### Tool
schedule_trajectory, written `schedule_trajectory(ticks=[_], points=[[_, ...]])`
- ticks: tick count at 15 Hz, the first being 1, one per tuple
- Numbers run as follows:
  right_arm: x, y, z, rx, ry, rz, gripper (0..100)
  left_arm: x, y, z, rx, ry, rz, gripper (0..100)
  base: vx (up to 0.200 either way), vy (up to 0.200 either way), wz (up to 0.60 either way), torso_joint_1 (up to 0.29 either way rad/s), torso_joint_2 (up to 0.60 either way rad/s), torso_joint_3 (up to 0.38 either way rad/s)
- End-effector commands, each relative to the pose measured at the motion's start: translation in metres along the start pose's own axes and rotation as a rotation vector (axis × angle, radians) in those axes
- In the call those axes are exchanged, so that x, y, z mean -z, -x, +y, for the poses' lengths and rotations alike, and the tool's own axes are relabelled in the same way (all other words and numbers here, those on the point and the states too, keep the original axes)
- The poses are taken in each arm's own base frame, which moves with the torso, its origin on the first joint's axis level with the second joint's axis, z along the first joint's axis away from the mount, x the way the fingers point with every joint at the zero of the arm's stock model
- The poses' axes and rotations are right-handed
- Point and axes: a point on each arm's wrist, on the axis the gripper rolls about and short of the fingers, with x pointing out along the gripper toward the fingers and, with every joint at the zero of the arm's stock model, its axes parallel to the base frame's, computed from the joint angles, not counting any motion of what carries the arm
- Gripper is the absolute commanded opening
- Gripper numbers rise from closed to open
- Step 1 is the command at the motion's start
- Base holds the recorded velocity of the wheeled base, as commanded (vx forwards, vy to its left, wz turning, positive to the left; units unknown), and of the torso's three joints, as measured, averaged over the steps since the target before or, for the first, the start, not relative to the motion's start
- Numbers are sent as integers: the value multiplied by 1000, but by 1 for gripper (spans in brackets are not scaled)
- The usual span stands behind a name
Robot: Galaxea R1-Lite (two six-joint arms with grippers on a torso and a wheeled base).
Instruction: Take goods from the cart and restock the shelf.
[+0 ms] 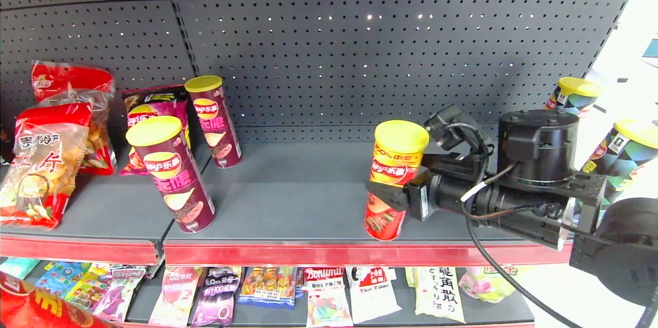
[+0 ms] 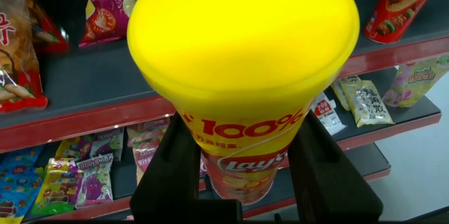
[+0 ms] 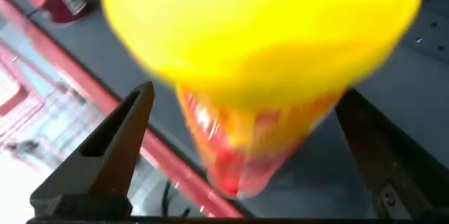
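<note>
We see a red can [image 1: 395, 184] with a yellow lid standing on the shelf [image 1: 308, 184], close to its red front edge; the right gripper [image 1: 386, 198] is at the middle height of this can, coming in from the right side. In the right wrist view its fingers [image 3: 116, 150] are spread wide with the can between them; a gap shows on each side, so they are released and do not press it.

The left gripper [image 2: 242, 150] grasps a second can [image 2: 242, 55], also red with a yellow lid; its two black fingers [image 2: 175, 171] are clenched against the body below the lid. This can is held out in front of the shelf; how near, we cannot tell.

On the left part of the shelf two purple cans [image 1: 172, 174] stand apart, one near the front and one farther back; snack bags [image 1: 41, 158] lean beside them. At the right end two dark cans [image 1: 629, 150] with yellow lids stand behind the arm. On the lower shelf [image 1: 498, 312] small packets [image 1: 329, 292] lie in a row.
</note>
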Motion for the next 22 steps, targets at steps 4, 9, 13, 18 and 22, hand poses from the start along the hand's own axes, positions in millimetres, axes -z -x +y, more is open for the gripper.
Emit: schedule_trajectory(ticks=[4,9,13,18,22], points=[[13,-27,1,22,-28,2,100,0,0,0,0,0,0,0,0,0,0,0,0,0],[18,-33,0,19,-38,-22,0,0,0,0,0,0,0,0,0,0,0,0,0,0],[14,-26,0,-77,-39,-40,0,0,0,0,-2,0,0,0,0,0,0,0,0,0],[6,-19,-26,-274,42,-96,0,0,0,0,0,0,0,0,0,0,0,0,0,0],[6,-17,-53,-351,122,-131,0,-1,1,0,-2,-1,-6,0,0,0,0,0,0,0]])
